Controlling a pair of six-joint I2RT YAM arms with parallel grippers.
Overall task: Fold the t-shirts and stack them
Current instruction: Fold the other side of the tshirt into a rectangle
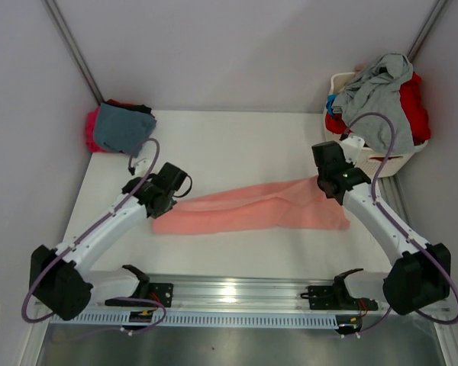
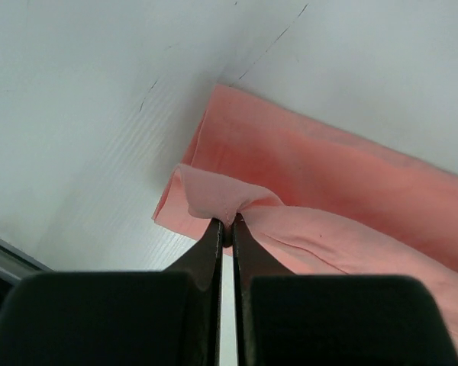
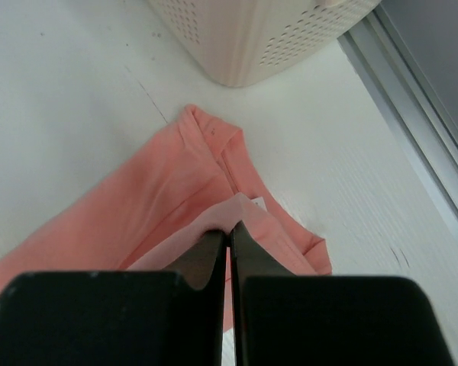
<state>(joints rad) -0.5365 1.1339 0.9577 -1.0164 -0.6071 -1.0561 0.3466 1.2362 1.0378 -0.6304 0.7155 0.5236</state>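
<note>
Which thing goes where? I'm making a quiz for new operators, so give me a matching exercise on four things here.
1. pink t-shirt
2. grey shirt
3. teal-blue shirt
4. laundry basket

A. far right corner of the table
B. far left corner
C. pinched by left gripper and right gripper
D. draped on top of the basket

Pairs: 1-C, 2-D, 3-B, 4-A.

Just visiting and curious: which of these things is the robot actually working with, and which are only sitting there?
Part of the job: pink t-shirt, pinched at both ends by the left gripper and right gripper; folded pile at back left; grey shirt and red shirt in the basket.
Just there: the basket itself; table.
</note>
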